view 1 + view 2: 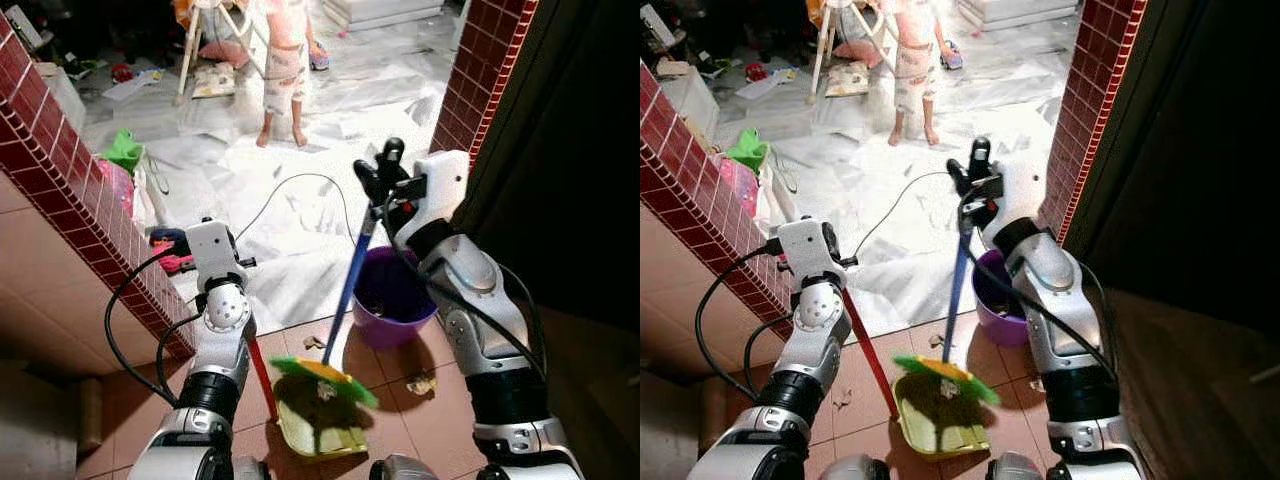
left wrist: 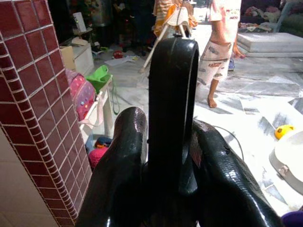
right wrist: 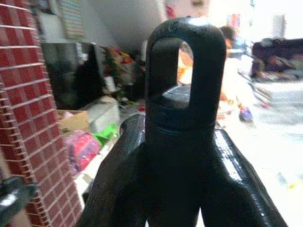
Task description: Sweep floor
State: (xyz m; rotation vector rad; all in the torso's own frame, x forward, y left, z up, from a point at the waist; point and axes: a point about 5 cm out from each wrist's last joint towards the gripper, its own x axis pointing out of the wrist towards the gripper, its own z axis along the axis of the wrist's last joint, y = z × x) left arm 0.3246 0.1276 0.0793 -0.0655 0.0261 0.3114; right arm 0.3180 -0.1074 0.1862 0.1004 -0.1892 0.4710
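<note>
My right gripper (image 1: 385,175) is shut on the black looped top of a broom's blue handle (image 1: 352,285). The broom's green and yellow head (image 1: 325,378) rests over a yellow-green dustpan (image 1: 318,425) on the brown tiles between my arms. The dustpan's red handle (image 1: 262,380) runs up behind my left forearm. Its black looped end (image 2: 173,94) stands between the fingers of my left gripper (image 2: 165,137), which is shut on it. The broom's loop (image 3: 184,71) rises between the right fingers (image 3: 227,170). Bits of litter (image 1: 421,382) lie on the tiles.
A purple bucket (image 1: 390,295) stands just behind the broom, by the red brick pillar (image 1: 490,60). A red brick wall (image 1: 60,170) runs along my left. A barefoot person (image 1: 285,70) stands on the white floor beyond, where a cable (image 1: 300,180), bags and toys lie.
</note>
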